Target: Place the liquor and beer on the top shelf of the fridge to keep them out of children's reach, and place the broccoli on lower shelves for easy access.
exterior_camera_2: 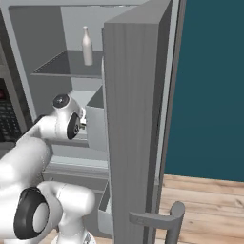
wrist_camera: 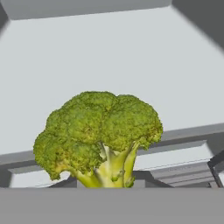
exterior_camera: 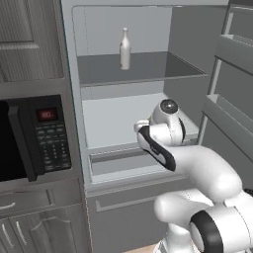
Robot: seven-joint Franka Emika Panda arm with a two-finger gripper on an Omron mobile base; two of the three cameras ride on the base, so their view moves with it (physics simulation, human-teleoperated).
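Fridge (exterior_camera: 74,99) stands open, door (exterior_camera_2: 136,119) swung out to the right w/ its racks facing in; from the right base view the door's edge blocks the right part of the interior. Black microwave (exterior_camera: 34,138) sits in the cabinet wall just left of the fridge, red display lit. Wood floor and a teal wall lie beyond the door on the right.

Liquor (exterior_camera: 125,48) stands upright on the top shelf (exterior_camera: 158,69), the darker grey board, near its middle. It is alone on that shelf. Below it a whitish lower shelf (exterior_camera: 108,118) runs the full width, w/ a drawer front under it.

Arm rises from the base, elbow bent, forearm reaching fwd into the fridge at lower-shelf height; wrist is over that shelf's front-right part. Gripper is closed on the broccoli (wrist_camera: 98,131), stalk down at the fingers, crown up, filling the hand view's center w/ the pale shelf behind it. Can't tell if the broccoli touches the shelf.
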